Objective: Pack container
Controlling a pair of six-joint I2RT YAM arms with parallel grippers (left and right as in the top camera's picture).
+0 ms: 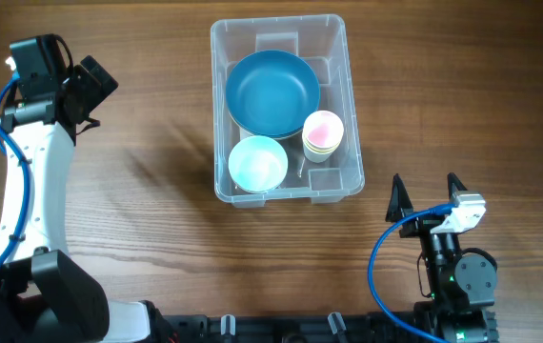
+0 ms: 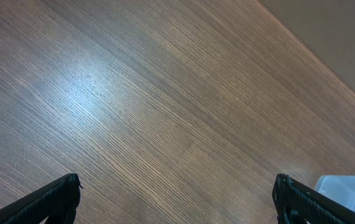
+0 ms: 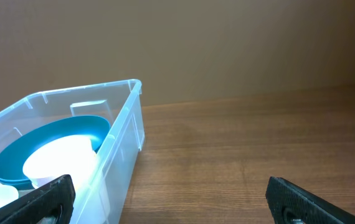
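Right pincer near front-right corner of container

Bright, even light; soft glare on the table, all views fairly sharp.

container | clear plastic, rectangular, rounded corners, rimmed | upright, apparently lidless | upper-centre of overhead view
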